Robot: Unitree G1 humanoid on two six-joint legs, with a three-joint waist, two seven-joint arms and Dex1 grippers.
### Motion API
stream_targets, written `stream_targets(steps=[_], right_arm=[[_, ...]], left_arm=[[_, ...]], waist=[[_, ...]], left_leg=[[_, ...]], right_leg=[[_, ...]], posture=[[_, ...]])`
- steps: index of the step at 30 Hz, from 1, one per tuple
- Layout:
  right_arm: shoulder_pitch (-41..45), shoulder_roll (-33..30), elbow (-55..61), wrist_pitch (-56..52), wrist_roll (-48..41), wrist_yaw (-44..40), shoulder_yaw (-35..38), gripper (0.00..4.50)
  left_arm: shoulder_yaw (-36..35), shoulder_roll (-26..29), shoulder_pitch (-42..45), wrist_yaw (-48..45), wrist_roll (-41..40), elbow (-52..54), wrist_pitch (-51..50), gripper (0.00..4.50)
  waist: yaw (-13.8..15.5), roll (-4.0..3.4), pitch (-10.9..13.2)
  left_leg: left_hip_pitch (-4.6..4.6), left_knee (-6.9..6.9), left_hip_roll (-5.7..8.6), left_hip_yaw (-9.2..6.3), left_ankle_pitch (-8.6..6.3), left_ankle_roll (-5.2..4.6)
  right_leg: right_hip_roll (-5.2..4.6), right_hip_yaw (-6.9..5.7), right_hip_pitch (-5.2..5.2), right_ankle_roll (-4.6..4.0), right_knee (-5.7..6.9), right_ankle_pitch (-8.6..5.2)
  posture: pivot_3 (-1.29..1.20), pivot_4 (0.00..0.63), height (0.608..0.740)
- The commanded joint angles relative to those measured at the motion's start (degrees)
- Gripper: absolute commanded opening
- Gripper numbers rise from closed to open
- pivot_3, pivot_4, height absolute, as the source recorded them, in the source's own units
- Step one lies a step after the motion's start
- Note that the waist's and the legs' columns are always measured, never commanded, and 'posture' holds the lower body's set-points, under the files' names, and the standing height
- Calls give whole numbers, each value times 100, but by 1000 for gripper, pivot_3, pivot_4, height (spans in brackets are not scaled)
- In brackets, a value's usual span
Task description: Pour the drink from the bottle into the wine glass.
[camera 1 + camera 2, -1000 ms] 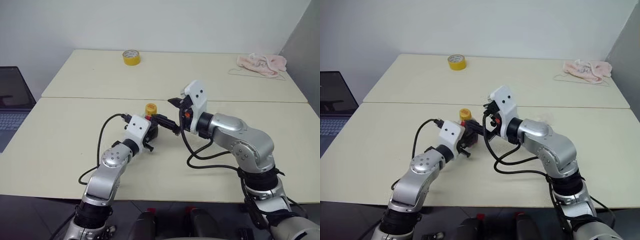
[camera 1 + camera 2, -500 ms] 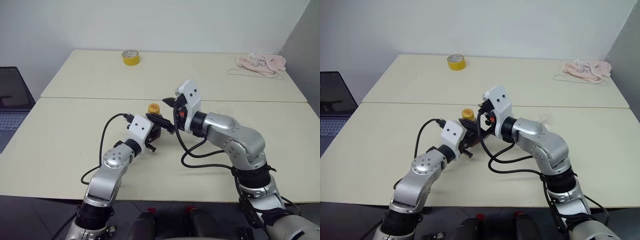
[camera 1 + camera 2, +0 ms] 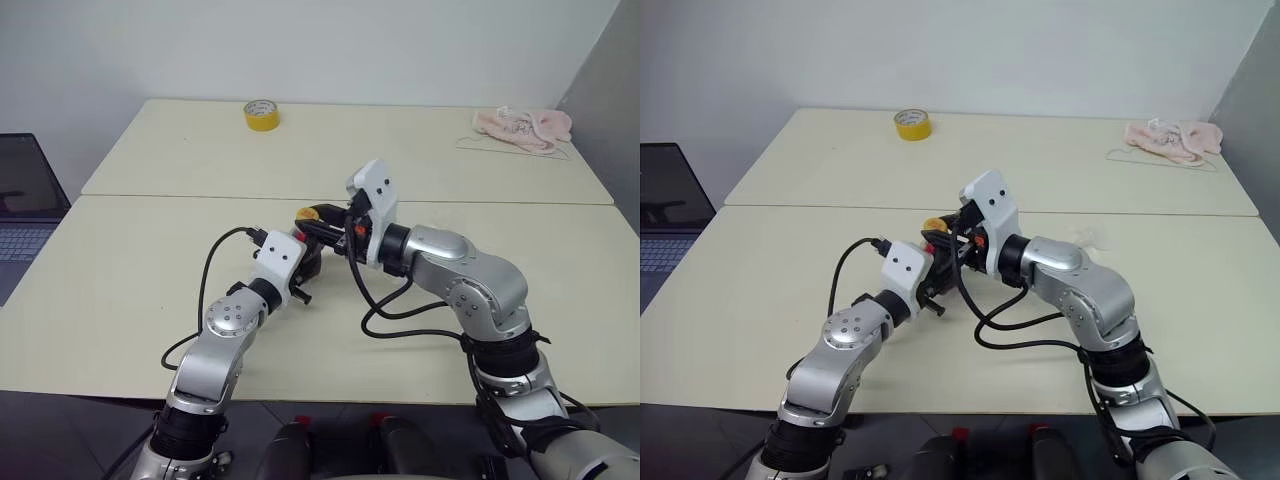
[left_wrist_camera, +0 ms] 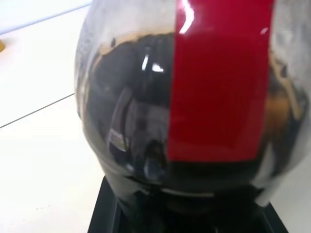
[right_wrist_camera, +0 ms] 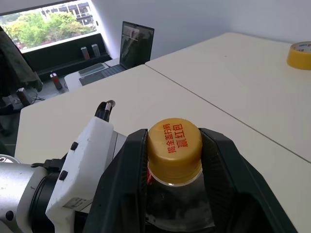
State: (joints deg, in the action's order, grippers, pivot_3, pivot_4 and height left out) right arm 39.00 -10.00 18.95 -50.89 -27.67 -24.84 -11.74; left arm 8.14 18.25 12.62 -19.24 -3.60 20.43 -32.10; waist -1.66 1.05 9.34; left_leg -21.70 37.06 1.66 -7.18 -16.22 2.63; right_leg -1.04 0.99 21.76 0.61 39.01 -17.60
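The right pincer [image 5: 174,160] has closed on the bottle's [image 4: 194,111] yellow cap [image 5: 174,149].

Office or lab, pale tables [image 3: 150,250], laptop [image 3: 25,205], plain white wall [image 3: 330,45]

I count one bottle [image 5: 174,160], one tape roll [image 3: 262,115], one pink cloth [image 3: 523,127], one laptop [image 3: 25,205], two tables [image 3: 420,150].
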Motion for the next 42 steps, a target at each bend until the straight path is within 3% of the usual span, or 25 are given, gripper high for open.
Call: stream_targets(steps=[1,7,12,20,25,30,39,40,42], right_arm=[[113,-103,140,465,38,-350,-16,1251],[372,-546,-396,1607,65,-1721,-34,1251],[765,-687,-831,2328,-36,-2875,-31,1251],[1119,-770,-814,2013,-739,-3889,117,1251],[1110,-878,-719,1862,-723,-3905,36,1251],[794,-768,-552,1624,-555,-3200,42,1251],[-8,-628,-72,1492,-31,-1678,246,4284],[-104,-605,44,1427,39,-1451,255,4500],[-208,-588,191,1338,100,-1187,246,4500]], left_arm=[[-230,48,51,-122,-190,398,3,980],[-706,668,222,-1322,-1261,506,-335,977],[-890,1595,86,-2792,-2473,752,-834,920],[-1088,2528,-44,-3857,-3457,901,-1176,899],[-911,2441,-51,-3576,-3168,822,-883,899],[-781,2032,-156,-2950,-2709,742,-484,878],[-474,926,-291,-1393,-1716,693,46,870],[-397,855,-246,-1131,-1398,613,169,864],[-302,782,-202,-857,-1028,523,321,845]], waist=[[0,0,0],[-14,0,0],[-34,-2,2],[-11,-5,3],[-11,-5,3],[-6,-5,3],[8,-2,2],[10,-2,1],[10,-2,1]], left_leg=[[0,0,0,0,0,0],[1,0,0,1,1,-1],[2,-3,-1,1,1,-1],[1,1,-2,-4,1,-2],[1,0,-2,-7,0,-2],[-1,0,-2,-7,1,-2],[-7,3,-1,-5,1,-1],[-6,4,-1,-6,1,-1],[-6,3,-1,-6,2,-1]], right_leg=[[0,0,0,0,0,0],[1,-2,0,0,0,0],[1,-3,-1,0,-3,0],[0,-4,-2,-1,-3,0],[0,-5,-1,-1,-3,0],[0,-3,1,-1,-3,0],[-1,-1,5,-1,0,1],[-1,-1,4,-1,0,1],[0,-2,4,-2,1,1]], posture=[[0,150,740],[0,150,740],[0,150,740],[0,150,740],[0,150,740],[0,150,740],[0,150,740],[0,150,740],[0,150,740]])
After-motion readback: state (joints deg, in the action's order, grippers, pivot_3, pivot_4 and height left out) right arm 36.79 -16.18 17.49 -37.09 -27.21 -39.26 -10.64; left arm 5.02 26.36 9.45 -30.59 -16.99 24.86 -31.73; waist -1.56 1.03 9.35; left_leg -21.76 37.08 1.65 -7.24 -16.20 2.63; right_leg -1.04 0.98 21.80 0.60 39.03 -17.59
